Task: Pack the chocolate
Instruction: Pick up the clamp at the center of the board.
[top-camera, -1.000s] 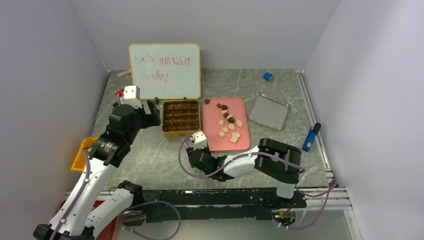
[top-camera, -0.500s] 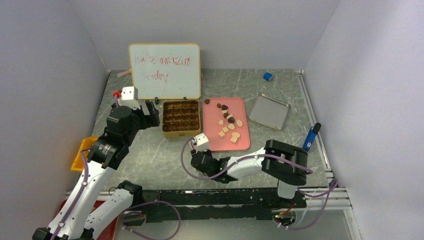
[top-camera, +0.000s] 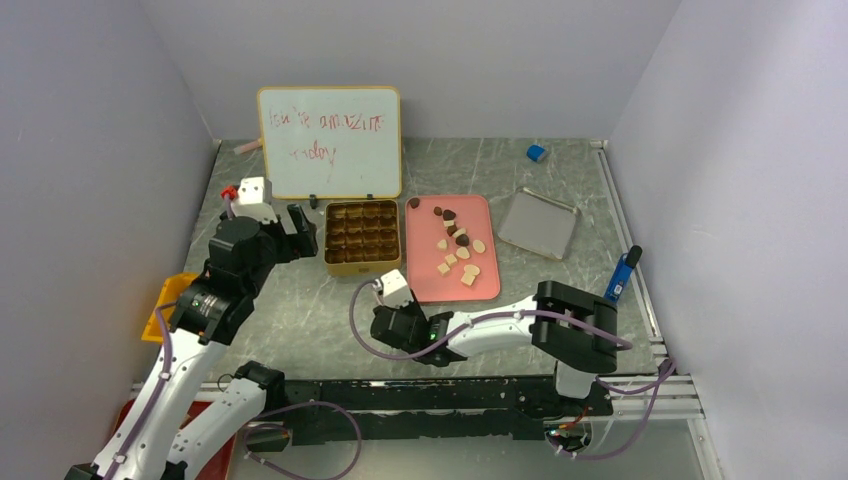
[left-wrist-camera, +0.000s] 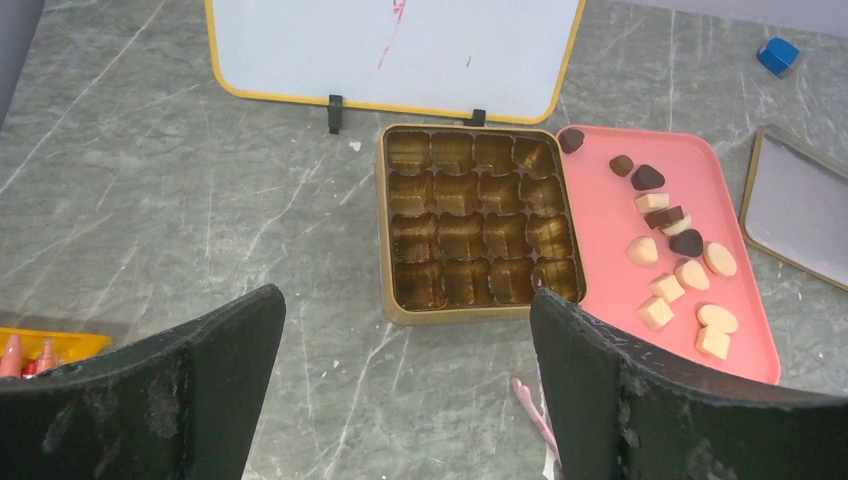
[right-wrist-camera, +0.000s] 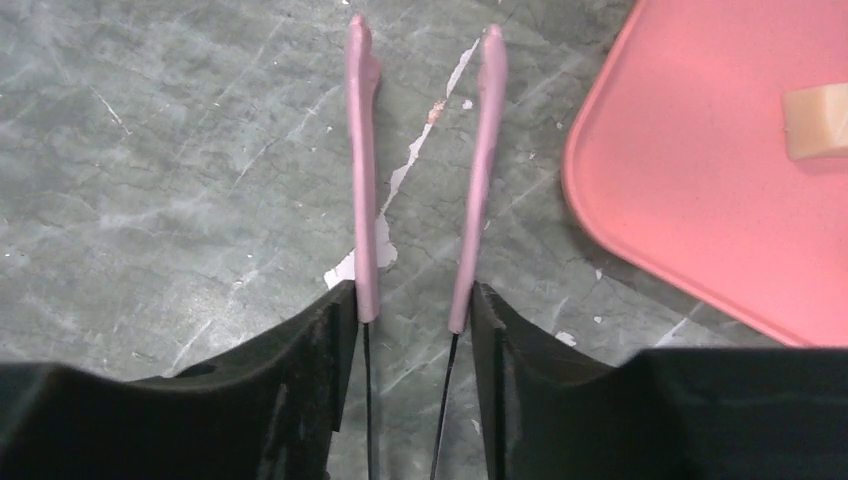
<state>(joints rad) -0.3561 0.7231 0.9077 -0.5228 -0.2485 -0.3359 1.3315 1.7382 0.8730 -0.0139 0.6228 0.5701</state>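
The chocolate (top-camera: 455, 240), small dark and tan pieces, lies on a pink tray (top-camera: 425, 282). In the left wrist view the chocolate (left-wrist-camera: 680, 245) sits on the pink tray (left-wrist-camera: 600, 260), right of a gold box (left-wrist-camera: 385, 240) of empty cups. The gold box (top-camera: 328, 240) stands left of the tray. My left gripper (top-camera: 297, 230) hovers open at the box's left (left-wrist-camera: 405, 335). My right gripper (top-camera: 385, 315) is low near the tray's front left corner, shut on pink tongs (right-wrist-camera: 362, 150) whose tips stand apart over bare table (right-wrist-camera: 413, 300). Several tan pieces show on the tray (right-wrist-camera: 720, 210).
A whiteboard (top-camera: 328, 140) stands behind the box. A metal lid (top-camera: 538, 223) lies right of the tray, with a blue cap (top-camera: 536, 153) at the back and a blue tool (top-camera: 622, 273) at the right edge. An orange bin (top-camera: 165, 305) sits at the left.
My right arm has moved only slightly with the tongs, still near the tray's corner. The left gripper has barely moved and stays open.
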